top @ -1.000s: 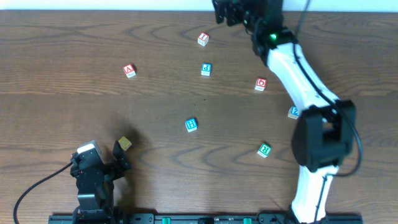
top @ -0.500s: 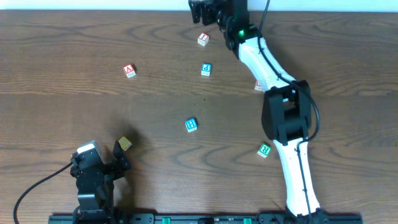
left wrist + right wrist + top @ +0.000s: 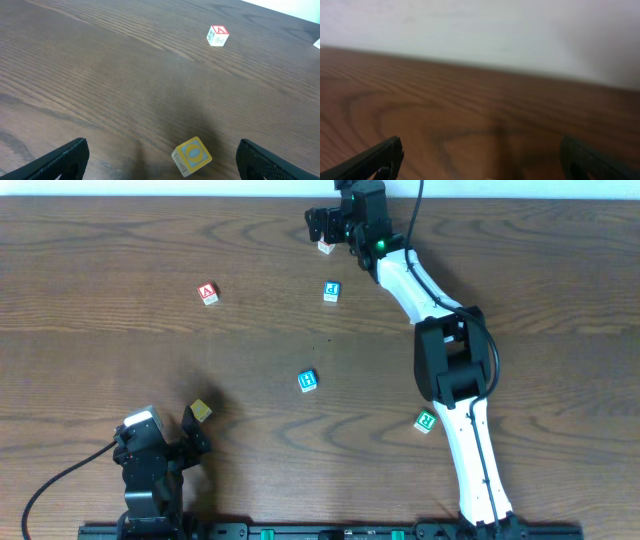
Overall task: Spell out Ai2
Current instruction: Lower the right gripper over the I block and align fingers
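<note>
The red "A" cube [image 3: 208, 293] lies at the left of the table and also shows in the left wrist view [image 3: 217, 36]. The red "I" cube [image 3: 325, 247] lies at the back edge. My right gripper [image 3: 328, 225] hangs just behind and above it, open and empty [image 3: 480, 145]; its wrist view shows only blurred wood and wall. The blue "2" cube is hidden under the right arm. My left gripper [image 3: 162, 145] is open and empty at the front left, with a yellow cube [image 3: 191, 156] lying just ahead between its fingers.
A blue "P" cube [image 3: 331, 291] lies right of the "A". A blue "H" cube [image 3: 308, 381] lies mid-table. A green "R" cube [image 3: 426, 421] lies at the front right. The yellow cube [image 3: 201, 410] lies by the left arm. The right arm [image 3: 445, 340] spans the table's right half.
The right arm has swung left along the back edge; its gripper now sits by the "I" cube. The arm now covers the red "O" cube and the cube near it. The left arm is still.
</note>
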Controlling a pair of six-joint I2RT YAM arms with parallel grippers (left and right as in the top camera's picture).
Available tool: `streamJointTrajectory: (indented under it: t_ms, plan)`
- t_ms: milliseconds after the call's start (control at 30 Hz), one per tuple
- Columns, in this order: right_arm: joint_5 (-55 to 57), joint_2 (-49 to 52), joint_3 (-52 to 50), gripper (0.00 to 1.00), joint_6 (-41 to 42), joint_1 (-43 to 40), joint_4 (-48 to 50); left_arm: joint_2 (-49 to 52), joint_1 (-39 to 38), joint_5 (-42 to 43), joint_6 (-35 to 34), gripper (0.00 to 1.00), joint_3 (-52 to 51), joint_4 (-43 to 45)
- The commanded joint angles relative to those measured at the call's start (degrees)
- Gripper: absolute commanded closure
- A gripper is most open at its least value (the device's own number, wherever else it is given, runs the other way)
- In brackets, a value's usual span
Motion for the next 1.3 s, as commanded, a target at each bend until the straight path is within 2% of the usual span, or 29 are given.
streamJointTrajectory:
  t_ms: [0, 333, 567, 900, 1133, 1267]
  plan:
    - [1.3, 2.0, 1.2, 0.01, 3.0, 0.6, -1.0, -0.3, 0.2, -0.3, -0.4, 0.05, -0.9, 0.1]
    - [4.5, 4.2, 1.2, 0.01, 10.5, 0.8, -2.4, -0.3, 0.2, -0.3, -0.4, 0.05, -0.9, 0.1]
    - [4.7, 4.2, 1.2, 0.21, 10.6, 1.1, -2.8, -0.3, 0.2, -0.3, -0.4, 0.05, -0.9, 0.1]
    - [4.4, 4.2, 1.2, 0.23, 10.2, 2.3, -5.5, -0.3, 0.2, -0.3, -0.4, 0.05, -0.9, 0.1]
    - [4.5, 4.2, 1.2, 0.36, 10.1, 2.5, -7.3, -0.3, 0.2, -0.3, -0.4, 0.05, -0.9, 0.1]
    - [4.5, 4.2, 1.2, 0.46, 10.1, 2.5, -7.3, -0.3, 0.2, -0.3, -0.4, 0.05, -0.9, 0.1]
